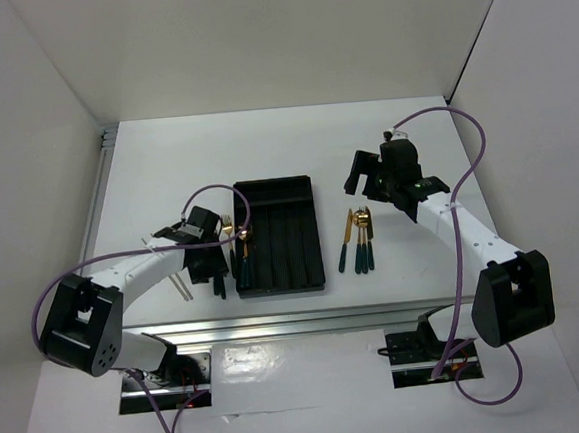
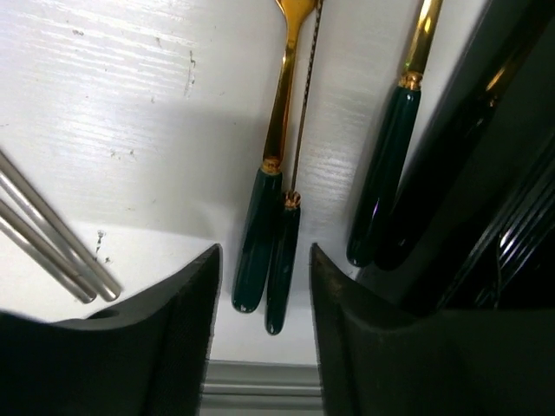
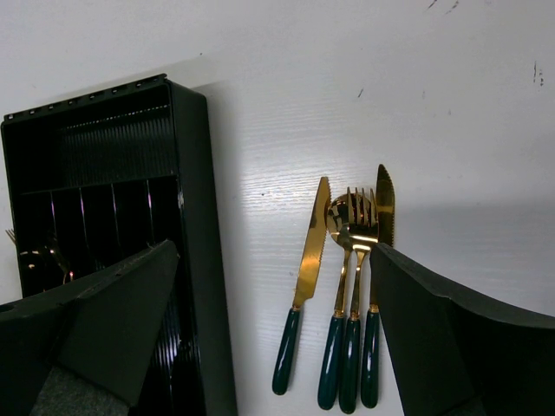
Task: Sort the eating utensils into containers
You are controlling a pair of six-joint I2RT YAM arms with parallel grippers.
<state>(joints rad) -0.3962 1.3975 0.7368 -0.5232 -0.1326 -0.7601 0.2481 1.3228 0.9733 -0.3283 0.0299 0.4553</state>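
The black cutlery tray [image 1: 279, 235] lies mid-table; its compartments look empty but for a gold-headed utensil in the leftmost. Left of it lie several gold-headed, green-handled utensils [image 1: 240, 250] and a pair of pale chopsticks [image 1: 182, 285]. My left gripper [image 1: 217, 270] is open and low over them. In the left wrist view two green handles [image 2: 258, 247] lie side by side between its fingers [image 2: 173, 338], apart from both. A third utensil [image 2: 386, 182] lies by the tray wall [image 2: 486, 199], with the chopsticks [image 2: 52, 238] at the left. My right gripper [image 1: 365, 178] is open and empty, raised behind several utensils [image 1: 357, 239] right of the tray.
In the right wrist view a knife [image 3: 308, 277], a spoon and fork [image 3: 349, 303] and a second knife [image 3: 380, 217] lie parallel, handles toward me, right of the tray [image 3: 195, 260]. A metal rail [image 1: 278, 323] runs along the table's near edge.
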